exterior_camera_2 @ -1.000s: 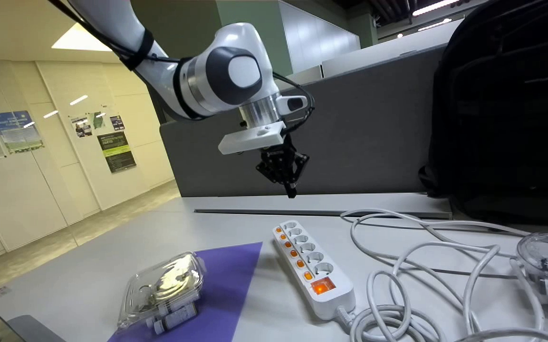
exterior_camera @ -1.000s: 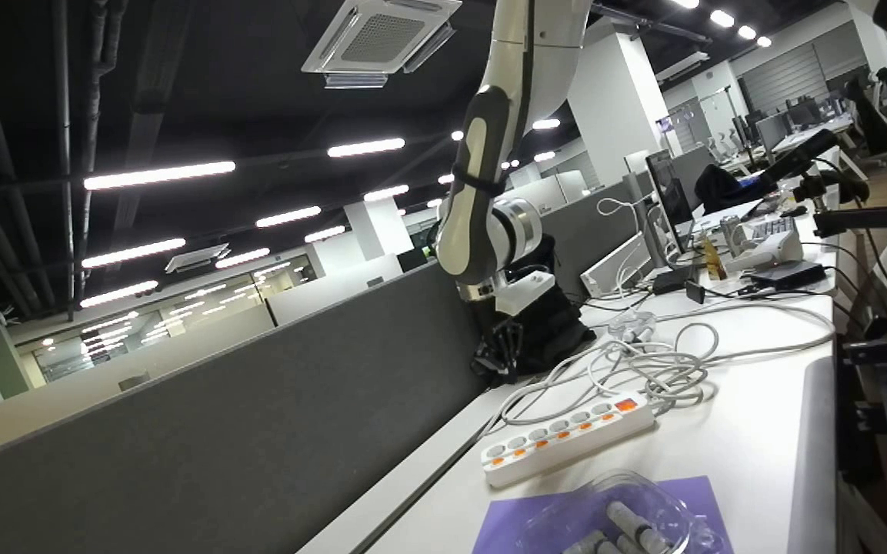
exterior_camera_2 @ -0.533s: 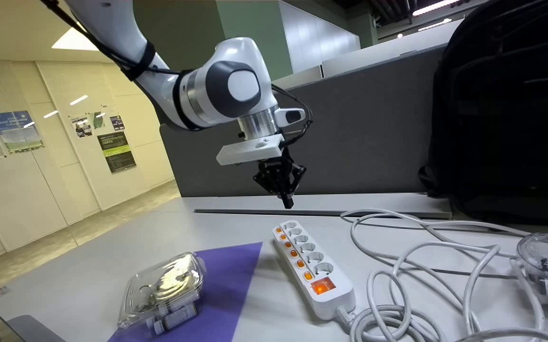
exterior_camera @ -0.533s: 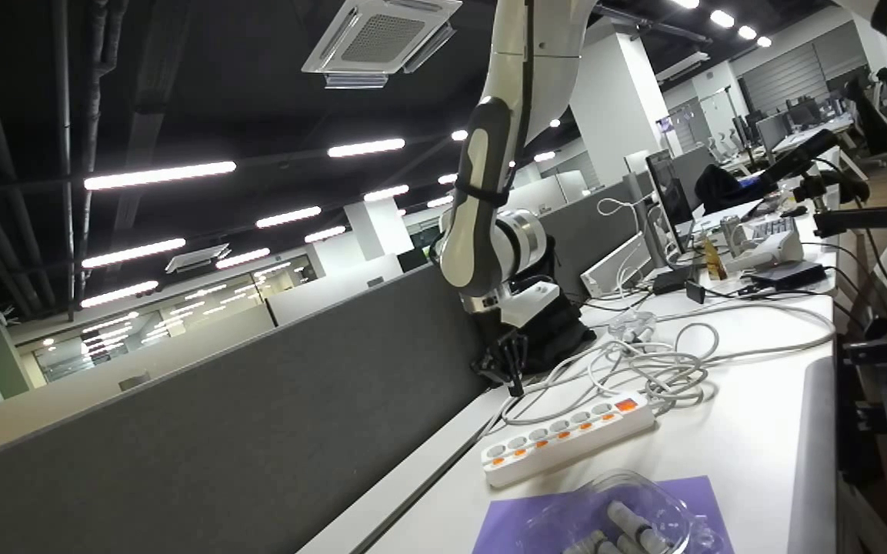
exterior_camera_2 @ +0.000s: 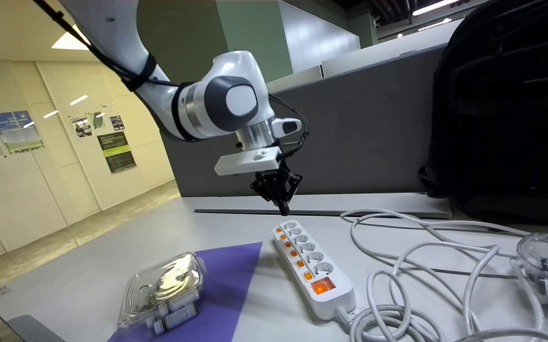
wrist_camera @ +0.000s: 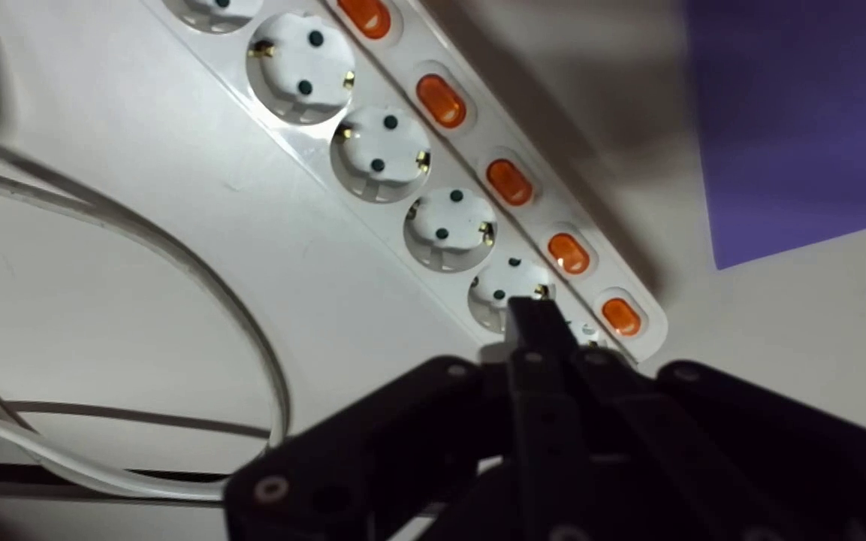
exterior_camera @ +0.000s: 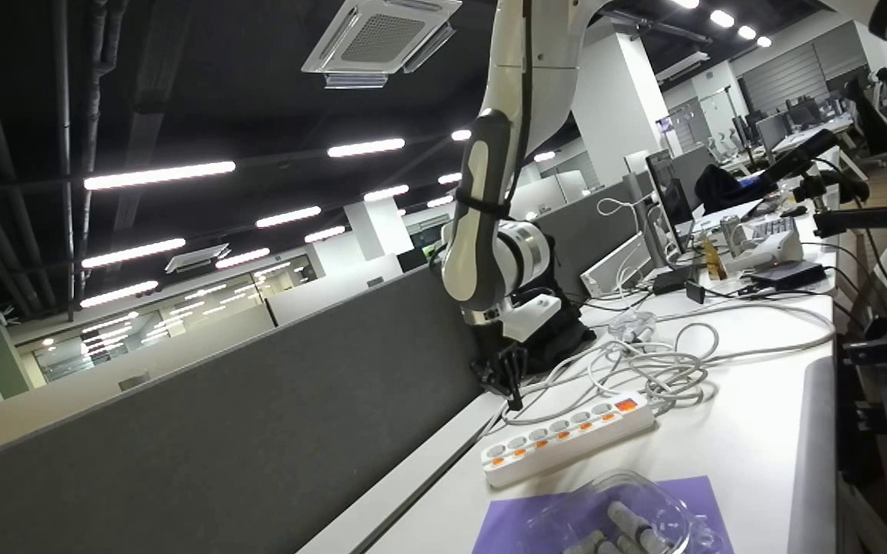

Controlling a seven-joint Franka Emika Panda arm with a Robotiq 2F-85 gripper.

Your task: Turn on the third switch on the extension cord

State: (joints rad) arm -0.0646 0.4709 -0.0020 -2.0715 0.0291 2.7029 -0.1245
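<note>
1. The gripper (exterior_camera_2: pixel 283 208) is hanging above the white desk (exterior_camera_2: pixel 155 237), pointing down, its jaws pressed together and holding nothing.
2. The extension cord (exterior_camera_2: pixel 314 270) is lying flat on that desk, its sockets (wrist_camera: pixel 450 229) and small orange switches (wrist_camera: pixel 509 182) facing up.
3. From where I'm standing, the jaws are hovering near the extension cord's end farthest from its cable (exterior_camera_2: pixel 345 315); in both exterior views a gap is showing between the fingertips (exterior_camera: pixel 516 403) and the plastic.
4. In the wrist view the fingertips are overlapping the last sockets at that end, hiding part of them, while the orange switches are running in a line along the edge nearer the purple sheet (wrist_camera: pixel 808 135), the end one appearing just beside the dark tips.
5. At the cable end, a larger orange power switch (exterior_camera_2: pixel 322 286) is glowing.
6. Loose white cables (exterior_camera_2: pixel 447 244) are looping over the desk on the side away from the sheet.
7. A clear plastic container (exterior_camera_2: pixel 159 292) is resting partly over the sheet, small tubes (exterior_camera_2: pixel 175 318) showing inside or beside it; I can't tell which.
8. A black backpack (exterior_camera_2: pixel 506 114) is standing in front of the grey partition (exterior_camera_2: pixel 364 133).
</note>
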